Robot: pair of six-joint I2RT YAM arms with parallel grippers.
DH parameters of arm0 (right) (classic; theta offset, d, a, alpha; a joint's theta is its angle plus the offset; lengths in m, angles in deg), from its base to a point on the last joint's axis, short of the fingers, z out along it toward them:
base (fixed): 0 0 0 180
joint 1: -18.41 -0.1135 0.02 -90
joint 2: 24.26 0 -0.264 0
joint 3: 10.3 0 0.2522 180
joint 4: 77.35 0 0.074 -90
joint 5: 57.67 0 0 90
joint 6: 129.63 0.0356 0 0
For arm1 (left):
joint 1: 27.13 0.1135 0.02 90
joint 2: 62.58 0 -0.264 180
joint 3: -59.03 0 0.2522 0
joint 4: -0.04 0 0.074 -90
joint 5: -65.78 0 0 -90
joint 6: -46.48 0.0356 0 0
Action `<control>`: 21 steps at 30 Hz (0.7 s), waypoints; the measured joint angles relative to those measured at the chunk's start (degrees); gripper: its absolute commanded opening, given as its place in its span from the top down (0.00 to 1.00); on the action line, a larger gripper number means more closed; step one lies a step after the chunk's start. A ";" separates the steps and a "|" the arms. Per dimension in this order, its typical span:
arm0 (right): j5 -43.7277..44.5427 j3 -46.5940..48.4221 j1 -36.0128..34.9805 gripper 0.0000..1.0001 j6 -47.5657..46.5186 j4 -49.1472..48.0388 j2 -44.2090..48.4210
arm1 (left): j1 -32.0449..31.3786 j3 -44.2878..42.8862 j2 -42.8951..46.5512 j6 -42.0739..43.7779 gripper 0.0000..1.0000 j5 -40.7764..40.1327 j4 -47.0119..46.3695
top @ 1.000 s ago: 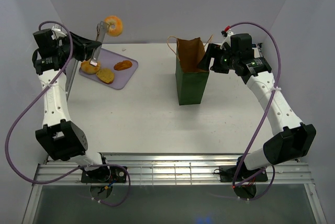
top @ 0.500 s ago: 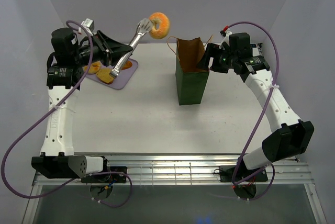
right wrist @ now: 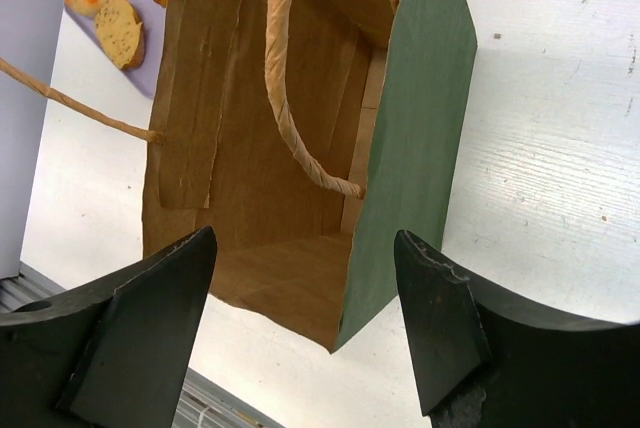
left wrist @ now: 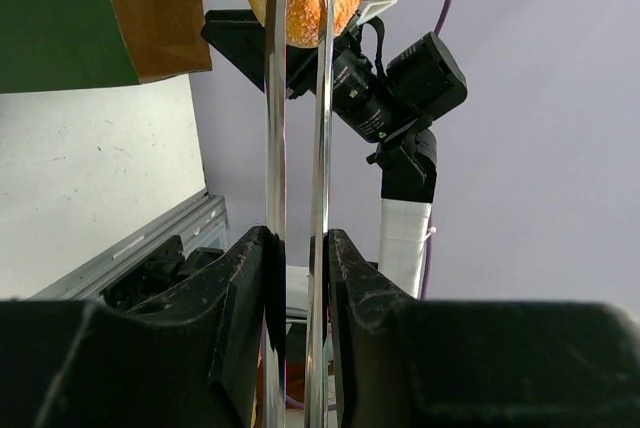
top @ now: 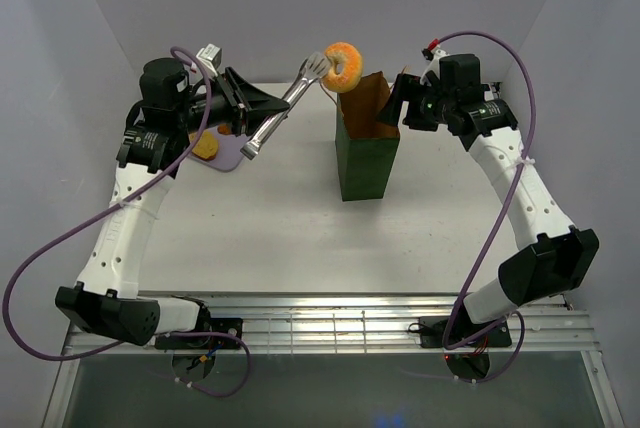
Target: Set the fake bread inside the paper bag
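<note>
Doughnut (top: 343,65): pinched in tongs (top: 278,116) that left pincer (top: 238,103) clamps, hovering at 11 o'clock rim of paper bag (top: 365,158); right pincer (right wrist: 303,243) wide open, empty; other pastries (right wrist: 120,33) wait on tray (top: 230,156).

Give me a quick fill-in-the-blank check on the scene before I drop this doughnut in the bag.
1. The left pincer is shut on metal ___, which clamp the ring doughnut.
2. The paper bag stands ___, dark green outside.
3. The right pincer by the bag's rim is ___.
4. Other pastries lie on the lilac ___.
Missing words: tongs; upright; open; tray.
</note>
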 measured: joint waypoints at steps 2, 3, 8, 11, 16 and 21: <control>0.07 0.28 0.00 0.23 -0.07 -0.02 -0.33 | -1.22 0.42 -0.44 -0.15 1.00 -0.74 -1.07; 0.13 0.31 0.00 0.23 -0.15 0.02 -0.48 | -1.88 0.55 -0.70 -0.24 1.00 -1.14 -1.55; 0.35 0.31 0.00 0.23 -0.33 0.24 -1.27 | -5.20 1.09 -3.41 -0.57 1.00 -2.64 -4.20; 0.48 0.33 0.04 0.23 -0.59 0.46 -1.62 | -6.25 2.69 -4.33 -0.72 1.00 -3.21 -4.90; 0.85 0.35 0.28 0.32 -1.31 0.85 -1.92 | -6.38 3.34 -5.84 -0.37 1.00 -4.22 -5.27; 1.03 0.37 0.37 0.36 -1.55 0.87 -2.27 | -6.49 3.43 -7.08 0.15 1.00 -4.48 -6.16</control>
